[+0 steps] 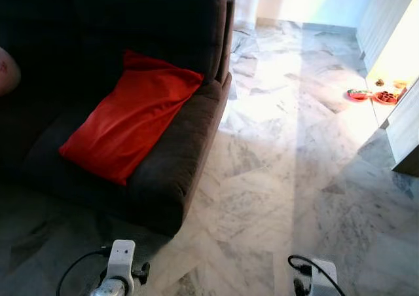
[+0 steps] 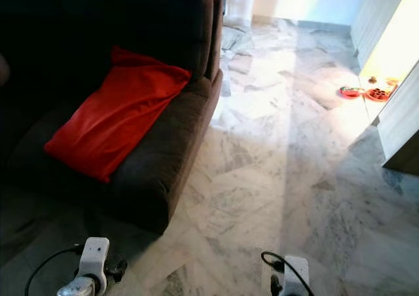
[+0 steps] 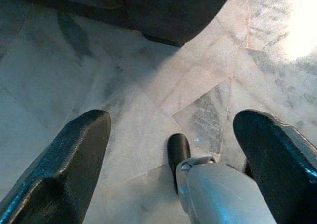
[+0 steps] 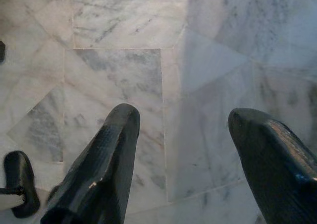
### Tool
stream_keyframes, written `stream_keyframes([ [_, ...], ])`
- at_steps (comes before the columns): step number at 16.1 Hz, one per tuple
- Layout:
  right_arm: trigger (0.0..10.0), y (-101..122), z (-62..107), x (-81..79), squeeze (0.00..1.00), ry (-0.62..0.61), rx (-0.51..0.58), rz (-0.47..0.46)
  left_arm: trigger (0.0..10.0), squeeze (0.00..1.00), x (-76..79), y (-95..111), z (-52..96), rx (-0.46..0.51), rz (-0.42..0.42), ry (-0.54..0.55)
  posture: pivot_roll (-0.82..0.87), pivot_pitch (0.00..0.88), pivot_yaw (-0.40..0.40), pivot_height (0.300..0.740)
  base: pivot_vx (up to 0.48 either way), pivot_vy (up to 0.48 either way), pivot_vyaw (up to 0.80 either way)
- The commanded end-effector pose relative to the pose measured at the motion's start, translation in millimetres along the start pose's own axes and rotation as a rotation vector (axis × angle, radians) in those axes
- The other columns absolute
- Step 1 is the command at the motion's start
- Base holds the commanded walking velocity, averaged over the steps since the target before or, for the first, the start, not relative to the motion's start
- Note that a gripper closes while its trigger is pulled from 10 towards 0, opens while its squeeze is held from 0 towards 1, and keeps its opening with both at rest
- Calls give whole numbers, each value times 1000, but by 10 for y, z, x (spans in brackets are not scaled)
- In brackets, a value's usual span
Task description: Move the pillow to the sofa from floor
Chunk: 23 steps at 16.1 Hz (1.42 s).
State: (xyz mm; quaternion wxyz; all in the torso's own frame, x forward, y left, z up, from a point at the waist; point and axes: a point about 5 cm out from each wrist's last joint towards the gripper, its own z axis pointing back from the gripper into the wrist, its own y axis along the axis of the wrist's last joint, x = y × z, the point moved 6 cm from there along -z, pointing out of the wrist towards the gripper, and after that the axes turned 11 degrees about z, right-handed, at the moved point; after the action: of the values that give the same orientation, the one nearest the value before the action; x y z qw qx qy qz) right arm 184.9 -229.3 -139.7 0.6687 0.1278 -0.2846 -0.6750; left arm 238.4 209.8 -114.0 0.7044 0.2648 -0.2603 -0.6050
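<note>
— Claws first: where do they hang?

— Both low over the marble floor (image 1: 308,171). Left claw (image 3: 173,135) has its fingers spread wide apart with nothing between them, near the sofa's front corner; right claw (image 4: 183,149) is likewise spread and empty above bare tiles.

— And the big things?

— Dark sofa (image 1: 177,171) on the robot's left, floor stretching away on the right.

— The pillow?

— Red pillow (image 1: 127,126) lies on the sofa seat, its upper end leaning against the backrest.

— Anything smaller?

— Red dishes (image 1: 374,95) on the floor far off, by a sunlit wall.
</note>
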Motion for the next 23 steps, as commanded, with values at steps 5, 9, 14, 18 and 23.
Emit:
stream_keyframes([
  [5, 10000, -39, 5, -56, 0, 11, -19, 6, 10000, 0, -6, -28, 3, -14, 2, 1, 26, 0, -40, 740, 0, 0, -750],
  [9, 10000, -45, 6, -57, 0, 13, -22, 10, 10000, 0, -5, -27, 3, -12, 4, 0, 29, 0, -40, 740, 0, 0, -744],
  [14, 10000, -57, 7, -54, 0, 14, -27, 11, 10000, 0, -7, -33, 5, -14, 1, -1, 27, 0, -37, 740, 0, 0, -741],
  [18, 10000, -57, 6, -51, 0, 12, -28, 11, 10000, 0, -5, -28, 4, -13, 1, -3, 26, 0, -37, 740, 0, 0, -742],
  [23, 10000, -53, 5, -50, 0, 11, -29, 12, 10000, 0, 8, -11, -1, -7, 4, -5, 26, 0, -38, 740, 0, 0, -744],
])
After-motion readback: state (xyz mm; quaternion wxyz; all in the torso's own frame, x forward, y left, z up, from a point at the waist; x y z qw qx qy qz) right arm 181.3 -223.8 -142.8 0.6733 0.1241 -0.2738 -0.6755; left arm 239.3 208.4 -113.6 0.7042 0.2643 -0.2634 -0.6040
